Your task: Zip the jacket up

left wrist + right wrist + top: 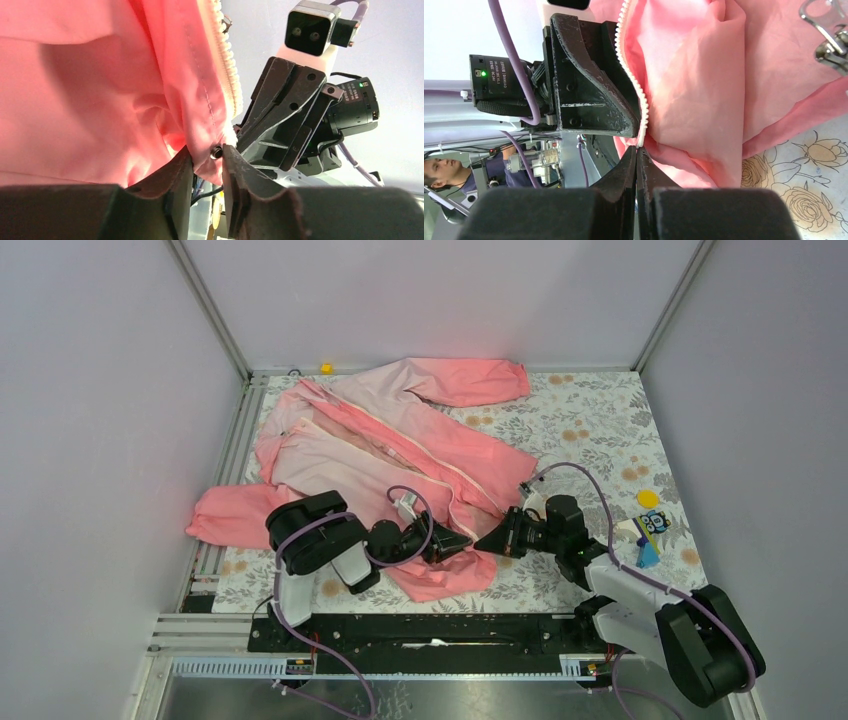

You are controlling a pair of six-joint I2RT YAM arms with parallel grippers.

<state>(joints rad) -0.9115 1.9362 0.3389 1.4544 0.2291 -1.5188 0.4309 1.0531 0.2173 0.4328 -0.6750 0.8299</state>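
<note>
Where the top view takes in the whole cell, a table under a pale floral-print cloth is seen, closed in by plain lilac-grey walls with metal corner posts. The jacket is spread in rumples over the left and middle of the cloth. It is pale pink toward the far collar and coral at the sleeves and near hem. A yellow disc and a small colourful toy are set at the right side, well apart from the fabric.

At the near hem the left gripper and right gripper are pointed at each other, tips just beside one another.

The holds are shown only by the wrist views. In the left wrist view, thin, softly creased fabric is pinched between matte black fingers, narrowly closed just below a small dark stud. The whitish zipper teeth run up beside it. In the right wrist view the fingers are pressed fully together on the bottom end of the toothed tape. A silvery metal pull is visible at the upper right.
</note>
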